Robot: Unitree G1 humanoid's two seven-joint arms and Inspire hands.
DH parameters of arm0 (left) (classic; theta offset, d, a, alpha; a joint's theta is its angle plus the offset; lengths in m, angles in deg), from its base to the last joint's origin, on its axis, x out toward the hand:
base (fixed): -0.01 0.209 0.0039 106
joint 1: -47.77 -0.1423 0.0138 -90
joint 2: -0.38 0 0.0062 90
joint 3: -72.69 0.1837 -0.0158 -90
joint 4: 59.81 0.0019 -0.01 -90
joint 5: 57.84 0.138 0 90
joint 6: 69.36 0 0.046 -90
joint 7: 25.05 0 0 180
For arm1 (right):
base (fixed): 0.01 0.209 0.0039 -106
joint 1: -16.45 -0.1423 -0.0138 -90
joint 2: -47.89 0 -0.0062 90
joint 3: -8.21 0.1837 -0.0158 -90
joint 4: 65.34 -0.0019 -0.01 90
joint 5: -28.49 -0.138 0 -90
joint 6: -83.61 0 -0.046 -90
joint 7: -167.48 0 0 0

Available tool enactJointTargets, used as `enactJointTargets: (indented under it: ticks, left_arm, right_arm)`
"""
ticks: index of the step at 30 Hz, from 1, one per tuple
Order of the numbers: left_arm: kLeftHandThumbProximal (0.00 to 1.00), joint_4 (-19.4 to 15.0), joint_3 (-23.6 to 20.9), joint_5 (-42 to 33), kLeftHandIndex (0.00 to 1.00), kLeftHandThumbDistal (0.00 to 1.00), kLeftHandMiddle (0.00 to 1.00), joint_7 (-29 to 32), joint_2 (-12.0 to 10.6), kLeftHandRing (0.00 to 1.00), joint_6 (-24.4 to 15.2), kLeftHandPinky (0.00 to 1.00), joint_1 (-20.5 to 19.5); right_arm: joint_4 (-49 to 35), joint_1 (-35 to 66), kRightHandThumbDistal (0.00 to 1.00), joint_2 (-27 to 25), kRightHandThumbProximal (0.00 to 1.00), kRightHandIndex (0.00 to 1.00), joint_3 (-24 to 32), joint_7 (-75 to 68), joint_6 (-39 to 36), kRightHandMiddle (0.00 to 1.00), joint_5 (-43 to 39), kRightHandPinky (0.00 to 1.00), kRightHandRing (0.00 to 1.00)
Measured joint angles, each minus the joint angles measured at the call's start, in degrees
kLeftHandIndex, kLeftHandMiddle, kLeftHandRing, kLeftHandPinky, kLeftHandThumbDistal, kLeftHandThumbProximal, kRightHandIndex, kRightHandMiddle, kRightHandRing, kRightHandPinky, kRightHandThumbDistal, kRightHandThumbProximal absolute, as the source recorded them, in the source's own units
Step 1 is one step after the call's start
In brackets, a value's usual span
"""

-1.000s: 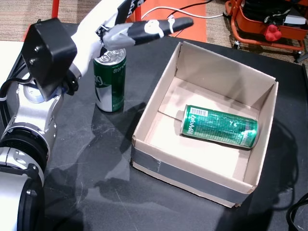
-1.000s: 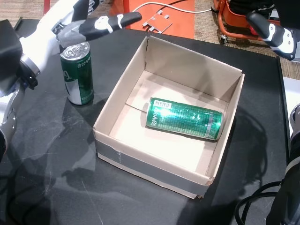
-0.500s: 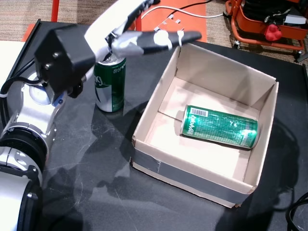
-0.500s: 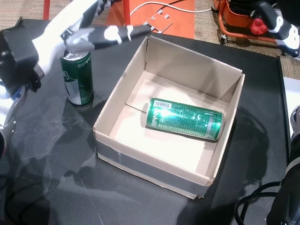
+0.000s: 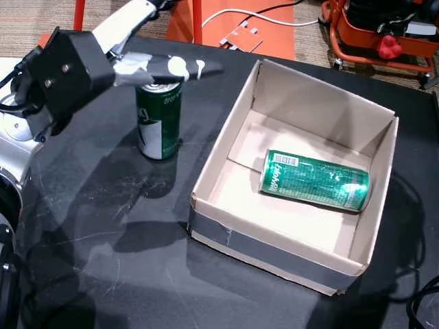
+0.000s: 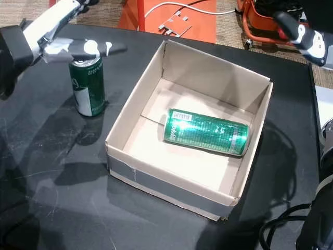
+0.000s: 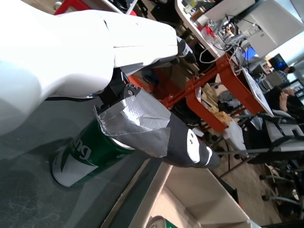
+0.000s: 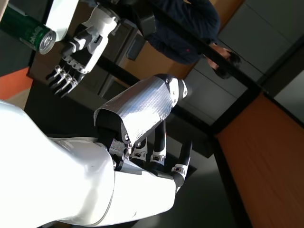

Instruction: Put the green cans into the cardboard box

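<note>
One green can (image 5: 158, 120) (image 6: 89, 86) stands upright on the black table, left of the cardboard box (image 5: 322, 103) (image 6: 218, 73). A second green can (image 5: 315, 180) (image 6: 206, 132) lies on its side inside the box. My left hand (image 5: 147, 65) (image 6: 73, 48) hovers over the upright can's top, open, its taped thumb (image 7: 156, 133) stretched across the rim without gripping. In the right wrist view the left hand (image 8: 78, 52) shows spread fingers beside that can (image 8: 26, 28). My right hand (image 6: 304, 36) (image 8: 152, 123) is raised at the far right, open and holding nothing.
An orange cart (image 5: 384, 34) stands behind the table at the back right. An orange panel with a white cable (image 5: 240, 20) lies on the floor behind the box. A person (image 8: 190, 28) stands in the room beyond.
My left arm has drawn back to the left; the thumb tip that reached the box's far corner now ends just past the upright can. Neither can has moved.
</note>
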Motion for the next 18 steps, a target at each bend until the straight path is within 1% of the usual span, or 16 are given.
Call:
enactJointTargets:
  ticks: [2, 4, 5, 7, 9, 10, 11, 12, 13, 15, 16, 17, 18]
  left_arm:
    - [0.52, 0.0, 0.3, 0.4, 1.00, 1.00, 1.00, -1.0, 0.0, 1.00, 0.0, 0.98, 0.0]
    - [0.53, 0.0, 0.4, 0.5, 1.00, 1.00, 1.00, -1.8, 0.0, 1.00, 0.0, 0.98, 0.0]
    - [0.53, 0.0, 0.4, 0.5, 1.00, 1.00, 1.00, -2.0, 0.0, 1.00, 0.0, 0.98, 0.0]
    - [0.52, 0.0, 0.4, 0.5, 1.00, 1.00, 1.00, -2.5, 0.0, 1.00, 0.0, 0.97, 0.0]
    - [0.53, 0.0, 0.2, 0.3, 1.00, 1.00, 1.00, -3.0, -0.2, 1.00, 0.1, 0.96, 0.0]
    - [0.55, 0.0, -0.1, 0.1, 1.00, 1.00, 1.00, -3.0, -0.5, 1.00, 0.2, 0.97, 0.0]
    - [0.57, 0.0, -0.7, -0.2, 1.00, 1.00, 1.00, -3.0, -0.8, 1.00, 0.2, 0.99, 0.0]
    - [0.57, 0.1, -1.3, -0.9, 1.00, 1.00, 1.00, -2.8, -1.1, 1.00, 0.2, 1.00, 0.0]
    - [0.60, 0.1, -2.5, -2.3, 1.00, 1.00, 1.00, -2.5, -1.7, 1.00, 0.2, 1.00, 0.0]
    - [0.64, 0.1, -4.6, -4.3, 1.00, 1.00, 1.00, -2.5, -2.8, 1.00, 0.2, 1.00, 0.0]
    - [0.65, 0.1, -5.7, -5.4, 1.00, 1.00, 1.00, -2.9, -3.4, 1.00, 0.2, 1.00, 0.0]
    - [0.60, 0.1, -6.4, -6.1, 1.00, 1.00, 1.00, -3.1, -3.9, 1.00, 0.2, 1.00, 0.0]
    - [0.58, 0.1, -7.2, -6.8, 1.00, 1.00, 1.00, -3.0, -4.4, 1.00, 0.3, 1.00, 0.0]
  right_arm:
    - [0.3, 0.0, 0.86, -0.1, 0.68, 0.46, 0.0, 0.0, 0.1, 0.36, 0.2, 0.75, 0.44]
    - [0.6, -0.2, 0.88, -0.2, 0.69, 0.46, 0.0, 0.0, 0.5, 0.36, 0.3, 0.75, 0.44]
    - [0.6, -0.3, 0.87, -0.2, 0.70, 0.46, 0.0, 0.0, 0.6, 0.35, 0.5, 0.76, 0.43]
    - [0.7, -0.6, 0.84, -0.2, 0.68, 0.46, 0.0, -0.1, 0.5, 0.36, 0.9, 0.76, 0.44]
    - [0.7, -0.8, 0.87, -0.3, 0.68, 0.46, 0.0, -0.1, 0.6, 0.36, 0.9, 0.75, 0.44]
    - [0.8, -1.0, 0.85, -0.3, 0.68, 0.45, 0.1, 0.0, 0.7, 0.36, 0.9, 0.75, 0.44]
    - [0.8, -1.2, 0.85, -0.3, 0.69, 0.46, 0.1, 0.0, 0.7, 0.35, 1.0, 0.75, 0.44]
    - [0.8, -1.4, 0.84, -0.3, 0.67, 0.46, 0.1, -0.1, 0.6, 0.35, 1.0, 0.75, 0.44]
    - [0.8, -1.5, 0.83, -0.3, 0.66, 0.48, 0.1, -0.2, 0.6, 0.36, 1.1, 0.75, 0.44]
    - [0.8, -1.7, 0.84, -0.5, 0.64, 0.50, 0.1, -0.4, 0.7, 0.36, 1.2, 0.75, 0.44]
    - [0.8, -1.7, 0.87, -0.5, 0.65, 0.50, 0.1, -0.4, 1.1, 0.36, 1.3, 0.76, 0.44]
    - [0.8, -1.7, 0.92, -0.6, 0.67, 0.51, 0.1, -0.4, 1.2, 0.36, 1.3, 0.76, 0.44]
    - [0.8, -1.7, 0.94, -0.7, 0.68, 0.51, 0.1, -0.3, 1.4, 0.36, 1.3, 0.76, 0.43]
